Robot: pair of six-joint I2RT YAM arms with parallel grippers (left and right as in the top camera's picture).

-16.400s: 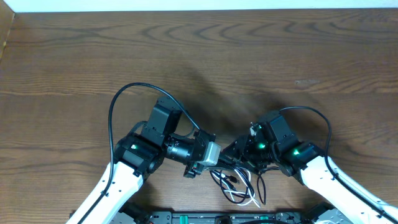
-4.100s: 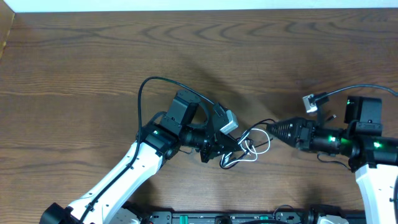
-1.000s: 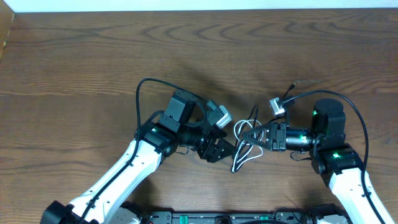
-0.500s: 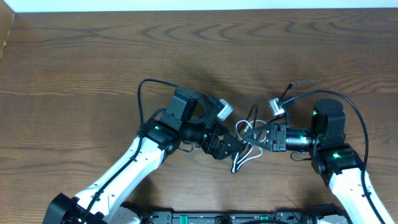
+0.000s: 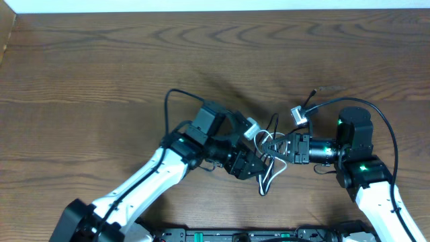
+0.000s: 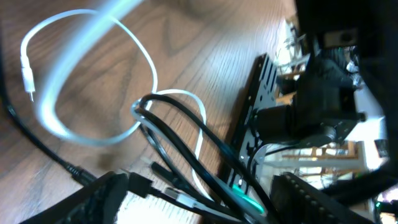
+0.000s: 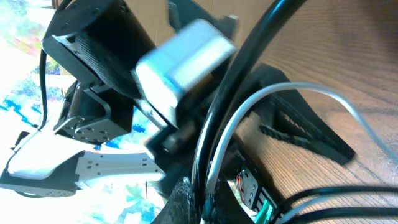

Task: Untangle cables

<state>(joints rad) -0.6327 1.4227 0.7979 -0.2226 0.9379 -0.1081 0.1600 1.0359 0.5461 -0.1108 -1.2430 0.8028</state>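
Note:
The cables hang in a tangle between the two grippers at the table's front middle: a thin white cable (image 5: pixel 271 177) loops down toward the front, and thin black cables (image 5: pixel 274 125) arch up behind. My right gripper (image 5: pixel 275 149) is shut on the bundle; its wrist view shows a black cable (image 7: pixel 249 68) and the white cable (image 7: pixel 261 102) running into its closed jaws (image 7: pixel 214 202). My left gripper (image 5: pixel 259 161) is open, its fingers (image 6: pixel 93 200) wide on either side of the black cables (image 6: pixel 186 134). Beyond them the white cable (image 6: pixel 134 53) loops over the wood.
The wooden table (image 5: pixel 101 67) stretches away to the back and both sides. A black equipment rail (image 5: pixel 269 236) runs along the front edge. The left arm's thick black wire (image 5: pixel 169 101) arcs above its wrist. The two grippers are nearly touching.
My left gripper has moved right and forward, so its open fingers now straddle the bundle. The white loop hangs further toward the front. The right arm has risen.

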